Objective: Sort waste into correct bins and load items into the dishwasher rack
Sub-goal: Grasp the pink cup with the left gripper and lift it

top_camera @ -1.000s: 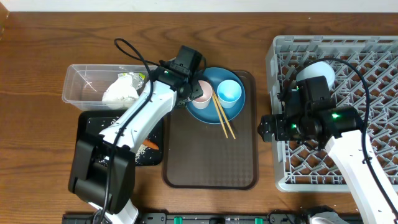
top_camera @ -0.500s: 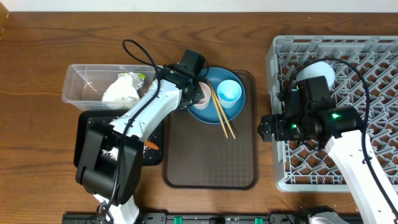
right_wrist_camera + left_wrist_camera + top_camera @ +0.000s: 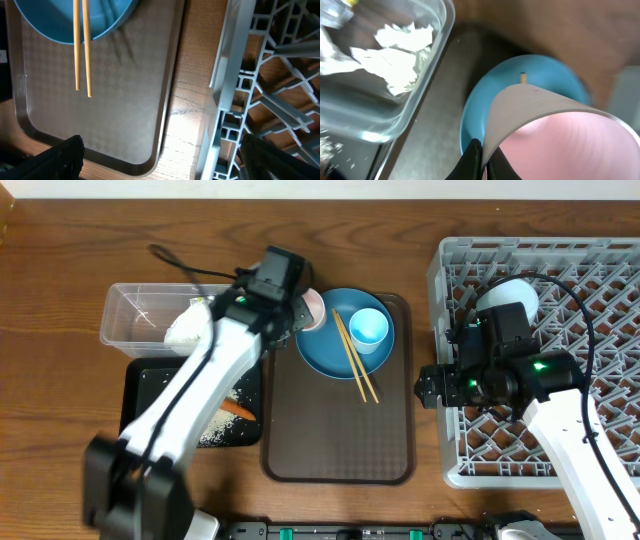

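Note:
My left gripper (image 3: 301, 311) is shut on the rim of the pink cup (image 3: 313, 308), holding it tilted over the left edge of the blue plate (image 3: 340, 345). In the left wrist view the fingers (image 3: 476, 161) pinch the wall of the pink cup (image 3: 560, 145). A light blue cup (image 3: 370, 328) and wooden chopsticks (image 3: 356, 362) rest on the plate. The clear tub (image 3: 125, 315) holds white napkins (image 3: 190, 328). On the black tray (image 3: 150, 385) lie a carrot (image 3: 238, 409) and rice (image 3: 213, 428). My right gripper (image 3: 429, 388) hangs open at the left edge of the grey rack (image 3: 560, 260).
The plate sits at the far end of a brown serving tray (image 3: 340, 430) between the bins and the rack. A white-looking bowl (image 3: 508, 290) stands in the rack behind my right arm. The right wrist view shows the chopsticks (image 3: 82, 50), tray corner (image 3: 150, 150) and rack wall (image 3: 220, 85).
My left gripper closed on the pink cup's rim and carried it up and slightly left, from the plate's left side. The right arm has not moved.

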You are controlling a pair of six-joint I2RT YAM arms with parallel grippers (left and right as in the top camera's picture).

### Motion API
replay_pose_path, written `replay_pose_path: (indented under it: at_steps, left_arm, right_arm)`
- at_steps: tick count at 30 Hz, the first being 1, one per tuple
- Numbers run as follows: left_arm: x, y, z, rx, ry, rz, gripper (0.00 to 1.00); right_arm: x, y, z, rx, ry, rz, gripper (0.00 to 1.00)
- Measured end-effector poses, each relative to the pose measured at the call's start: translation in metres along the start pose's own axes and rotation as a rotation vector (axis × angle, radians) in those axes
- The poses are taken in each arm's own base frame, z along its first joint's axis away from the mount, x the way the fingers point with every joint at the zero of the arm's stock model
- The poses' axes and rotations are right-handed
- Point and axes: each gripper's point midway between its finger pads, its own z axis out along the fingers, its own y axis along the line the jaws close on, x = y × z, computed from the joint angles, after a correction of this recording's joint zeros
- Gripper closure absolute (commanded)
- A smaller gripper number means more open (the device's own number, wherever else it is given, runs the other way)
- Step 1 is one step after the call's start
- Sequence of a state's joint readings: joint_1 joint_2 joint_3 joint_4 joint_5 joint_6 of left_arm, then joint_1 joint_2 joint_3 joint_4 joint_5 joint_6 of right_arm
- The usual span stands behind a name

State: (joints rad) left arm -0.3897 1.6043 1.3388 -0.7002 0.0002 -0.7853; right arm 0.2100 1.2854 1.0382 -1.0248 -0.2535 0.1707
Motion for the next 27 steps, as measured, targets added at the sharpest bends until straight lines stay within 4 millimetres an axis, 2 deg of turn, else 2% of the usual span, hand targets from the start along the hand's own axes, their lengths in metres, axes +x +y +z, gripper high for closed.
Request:
replay_pose_path:
  at_steps: [3,7,10,14,17,22,27]
  left_arm:
    - [0.0,-0.004,-0.035,0.061,-0.018,0.019,0.94]
    - [0.016,-0.011,-0.069,0.159,0.035,0.084,0.94]
    - [0.032,-0.019,-0.081,0.235,0.103,0.147,0.94]
    - [0.055,-0.038,-0.092,0.379,0.212,0.251,0.94]
    - [0.069,-0.054,-0.102,0.5,0.286,0.315,0.94]
    - [0.088,-0.072,-0.122,0.673,0.377,0.396,0.93]
    - [0.101,-0.08,-0.139,0.784,0.447,0.435,0.94]
  right_arm:
    - [0.0,0.0,0.0,-0.002,0.0,0.0,0.01]
    - [0.001,0.008,0.0,-0.044,0.006,-0.029,0.01]
    - [0.004,0.025,-0.002,-0.145,0.016,-0.114,0.01]
    - [0.01,0.056,-0.01,-0.34,0.012,-0.279,0.01]
    - [0.017,0.073,-0.017,-0.453,0.001,-0.395,0.01]
    - [0.025,0.089,-0.032,-0.612,-0.034,-0.521,0.01]
    - [0.023,0.088,-0.044,-0.684,-0.089,-0.553,0.01]
